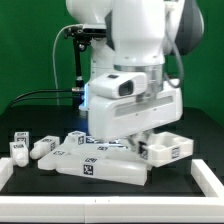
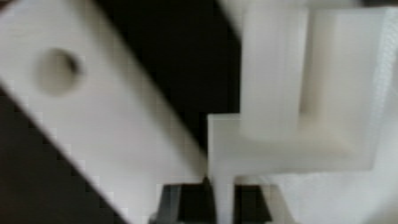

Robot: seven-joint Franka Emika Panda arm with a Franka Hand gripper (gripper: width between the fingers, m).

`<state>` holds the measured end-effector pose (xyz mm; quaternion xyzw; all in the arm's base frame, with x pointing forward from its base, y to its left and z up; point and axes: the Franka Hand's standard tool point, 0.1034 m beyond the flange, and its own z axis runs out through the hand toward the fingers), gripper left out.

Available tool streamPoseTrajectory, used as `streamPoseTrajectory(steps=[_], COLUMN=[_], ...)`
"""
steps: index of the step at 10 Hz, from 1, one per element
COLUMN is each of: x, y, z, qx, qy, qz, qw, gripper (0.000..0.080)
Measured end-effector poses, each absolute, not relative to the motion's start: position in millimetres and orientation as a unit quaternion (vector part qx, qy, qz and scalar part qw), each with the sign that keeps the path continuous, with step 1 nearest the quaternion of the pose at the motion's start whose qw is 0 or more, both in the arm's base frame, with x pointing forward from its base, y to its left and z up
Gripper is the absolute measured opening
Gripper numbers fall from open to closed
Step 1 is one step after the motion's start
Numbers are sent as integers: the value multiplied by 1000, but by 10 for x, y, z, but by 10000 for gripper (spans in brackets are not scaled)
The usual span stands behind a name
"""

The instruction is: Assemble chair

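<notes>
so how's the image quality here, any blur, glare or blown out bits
Exterior view: fairly sharp, evenly lit, but the white robot arm is bright enough to lose surface detail, with a blue glow at its side. Wrist view: soft focus at close range; the slab with a hole has blurred edges.

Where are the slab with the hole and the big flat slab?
slab with the hole (image 2: 98, 110), wrist view, on its flat face beside the hole.
big flat slab (image 1: 116, 171), exterior view, on its top face.
</notes>
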<state>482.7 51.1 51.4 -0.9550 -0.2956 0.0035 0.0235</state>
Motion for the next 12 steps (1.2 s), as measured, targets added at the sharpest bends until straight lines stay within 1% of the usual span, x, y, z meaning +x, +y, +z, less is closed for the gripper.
streamPoseTrajectory(steps=[1,2,4,5,6,7,8,9,11,12], x=[4722,4706,4697,4676,4550,4362,4256,4222,4227,4210], y=[649,614,604,608,629,654,735,783,761,802], z=[580,579,560,563,565,508,455,432,431,404], qx=[-954,-950,-950,-955,-972,-984,-990,-990,-990,-993], qy=[-299,-313,-310,-295,-233,-175,-137,-143,-143,-118], qz=[0,-10,-7,-9,-16,-3,2,-1,0,-1], qw=[21,16,16,16,14,18,18,16,16,17], gripper=[29,29,29,29,29,29,29,29,29,29])
